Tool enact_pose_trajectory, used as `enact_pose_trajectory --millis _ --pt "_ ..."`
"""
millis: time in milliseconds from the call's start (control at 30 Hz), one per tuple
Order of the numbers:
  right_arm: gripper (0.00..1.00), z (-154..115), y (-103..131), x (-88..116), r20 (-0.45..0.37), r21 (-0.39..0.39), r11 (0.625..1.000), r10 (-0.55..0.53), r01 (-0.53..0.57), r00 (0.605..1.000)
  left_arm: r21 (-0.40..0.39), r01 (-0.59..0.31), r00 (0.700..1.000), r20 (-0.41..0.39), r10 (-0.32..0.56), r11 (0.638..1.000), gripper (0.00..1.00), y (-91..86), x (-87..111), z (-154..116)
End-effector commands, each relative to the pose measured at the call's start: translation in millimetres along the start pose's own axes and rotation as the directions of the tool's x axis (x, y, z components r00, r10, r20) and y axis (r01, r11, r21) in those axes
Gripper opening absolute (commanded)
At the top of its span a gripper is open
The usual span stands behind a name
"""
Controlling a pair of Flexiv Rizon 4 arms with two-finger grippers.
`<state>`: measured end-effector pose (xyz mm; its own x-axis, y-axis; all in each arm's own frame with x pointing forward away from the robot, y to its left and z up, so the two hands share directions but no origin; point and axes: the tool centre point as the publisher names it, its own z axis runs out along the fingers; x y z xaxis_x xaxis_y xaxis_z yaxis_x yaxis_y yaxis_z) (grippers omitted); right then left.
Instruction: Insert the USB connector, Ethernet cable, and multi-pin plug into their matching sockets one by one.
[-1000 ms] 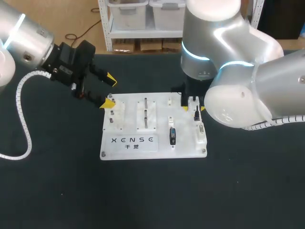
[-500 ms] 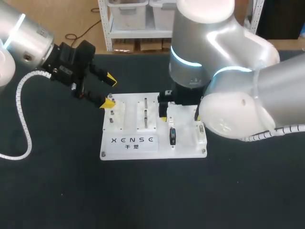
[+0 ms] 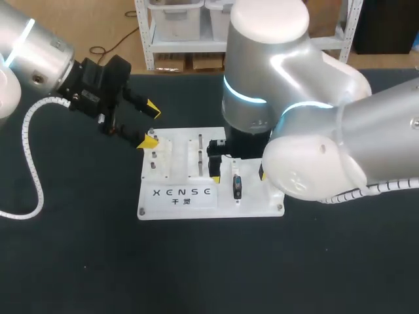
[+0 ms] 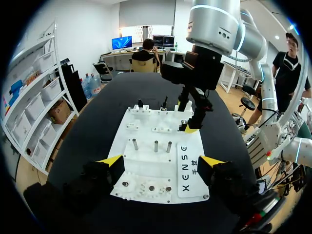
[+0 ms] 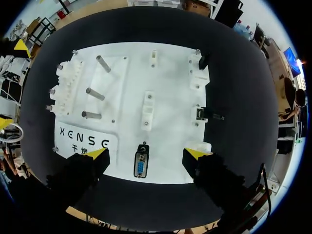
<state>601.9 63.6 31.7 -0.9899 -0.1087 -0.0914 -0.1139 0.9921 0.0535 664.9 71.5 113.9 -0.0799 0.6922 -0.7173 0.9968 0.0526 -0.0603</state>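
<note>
The white board point(image 3: 196, 204) lay mid-frame on the dark surface point(image 3: 72, 261). The left tool point(image 3: 150, 124) hung at the upper left, by the board's far left corner, its fingers wide apart and empty. The right tool point(image 3: 237, 175) hung over the board's middle, also spread and holding nothing. The blue multi-pin connector point(image 5: 141, 166) sat on the board between its yellow tips, touching neither.

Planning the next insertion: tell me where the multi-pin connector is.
In the right wrist view the blue multi-pin connector lies at the white board's edge, straight ahead of the open right gripper, beside the printed label.
</note>
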Motion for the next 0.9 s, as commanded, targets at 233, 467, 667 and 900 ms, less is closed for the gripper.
enact_pose_trajectory --millis 233,467,667,900 --pt "1.00 -2.1 5.4 4.7 0.006 0.005 1.000 -0.027 0.027 1.000 -0.002 -0.002 1.000 0.003 0.002 1.000 1.00 -0.8 1.0 -0.1" --pt "1.00 -2.1 5.4 4.7 0.006 0.005 1.000 -0.027 0.027 1.000 -0.002 -0.002 1.000 0.003 0.002 1.000 1.00 -0.8 1.0 -0.1" --pt "1.00 -2.1 5.4 4.7 0.006 0.005 1.000 -0.027 0.027 1.000 -0.002 -0.002 1.000 0.003 0.002 1.000 1.00 -0.8 1.0 -0.1" --pt "1.00 -1.5 6.0 5.3 0.007 0.009 1.000 -0.029 0.029 1.000 -0.002 -0.002 1.000 0.003 0.002 1.000 1.00 -0.8 1.0 -0.1"
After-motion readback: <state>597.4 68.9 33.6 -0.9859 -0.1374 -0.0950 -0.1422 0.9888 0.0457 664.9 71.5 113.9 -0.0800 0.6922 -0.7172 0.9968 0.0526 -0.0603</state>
